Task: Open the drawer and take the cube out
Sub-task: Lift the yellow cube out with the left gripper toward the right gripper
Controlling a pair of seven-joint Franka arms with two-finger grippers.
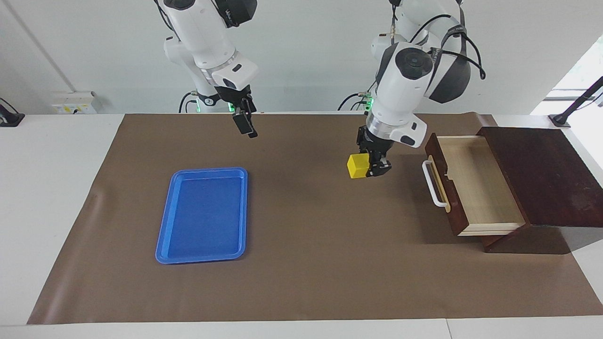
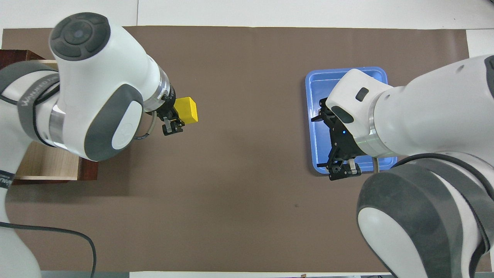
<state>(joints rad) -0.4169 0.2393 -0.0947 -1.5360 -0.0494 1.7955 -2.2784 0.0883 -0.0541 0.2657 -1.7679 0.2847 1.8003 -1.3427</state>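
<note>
My left gripper [image 1: 366, 167] is shut on the small yellow cube [image 1: 356, 166], which hangs in the air over the brown mat [image 1: 306, 235], a short way in front of the drawer [image 1: 476, 188]. The overhead view shows the cube [image 2: 186, 109] sticking out of the left gripper [image 2: 178, 116]. The drawer stands pulled out of its dark wooden box [image 1: 546, 174], with its white handle [image 1: 431, 183] facing the table's middle and its pale inside bare. My right gripper [image 1: 246, 125] waits open, holding nothing, high over the tray's edge that is nearer to the drawer.
A flat blue tray [image 1: 162, 235] lies on the mat toward the right arm's end of the table, with nothing in it. In the overhead view the left arm covers most of the drawer [image 2: 46, 170], and the right arm covers part of the tray [image 2: 347, 73].
</note>
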